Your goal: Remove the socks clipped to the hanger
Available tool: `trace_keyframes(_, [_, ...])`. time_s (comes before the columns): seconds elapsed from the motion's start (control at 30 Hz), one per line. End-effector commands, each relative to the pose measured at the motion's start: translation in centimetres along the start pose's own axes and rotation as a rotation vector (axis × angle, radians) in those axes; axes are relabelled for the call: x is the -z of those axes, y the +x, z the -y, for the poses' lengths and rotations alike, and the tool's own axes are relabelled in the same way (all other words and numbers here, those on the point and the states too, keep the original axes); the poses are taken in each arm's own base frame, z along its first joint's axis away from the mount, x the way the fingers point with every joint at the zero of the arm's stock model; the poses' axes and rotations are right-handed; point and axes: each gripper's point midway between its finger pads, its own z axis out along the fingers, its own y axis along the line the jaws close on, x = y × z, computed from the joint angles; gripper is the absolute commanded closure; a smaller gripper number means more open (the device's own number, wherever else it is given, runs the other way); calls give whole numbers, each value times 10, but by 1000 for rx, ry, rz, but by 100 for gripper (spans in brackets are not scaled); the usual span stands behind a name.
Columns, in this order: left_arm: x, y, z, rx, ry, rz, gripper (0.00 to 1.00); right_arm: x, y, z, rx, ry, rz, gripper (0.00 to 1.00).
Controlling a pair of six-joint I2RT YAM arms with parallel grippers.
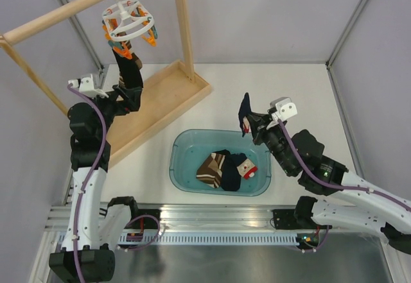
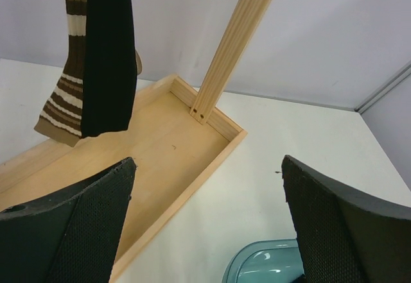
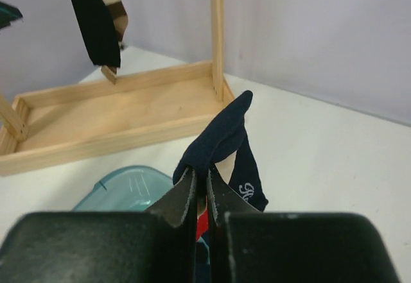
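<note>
Navy sock pinched in right hand; striped and black socks dangle near wide-open, empty left hand.

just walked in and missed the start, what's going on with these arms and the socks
Two arms are unloading a white clip hanger hung on a wooden rack. The right gripper is shut on a navy sock, held up near the teal bin, which already holds a few socks. The left gripper is open near the black sock and striped sock hanging from the hanger.

Two socks (clipped) under hanger
</note>
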Motion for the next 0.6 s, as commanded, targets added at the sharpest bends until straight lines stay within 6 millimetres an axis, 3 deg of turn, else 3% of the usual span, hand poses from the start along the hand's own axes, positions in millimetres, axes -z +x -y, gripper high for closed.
trace_keyframes(0.0, [3,4,2,-37,16,-23,3,6,56,-13,60,-65,-194,99])
trace_keyframes(0.13, [3,4,-1,-44,3,-21,3,-1,98,-44,29,-142,-282,99])
trace_keyframes(0.23, [3,3,-2,-46,-7,-20,3,-3,110,-68,-32,-198,-268,99])
trace_keyframes(0.43, [3,3,-2,-42,-7,-20,2,-11,127,-95,-108,-234,-264,99])
trace_keyframes(0.57, [3,4,-2,-41,-3,-23,2,-18,164,-115,-87,-260,-341,99])
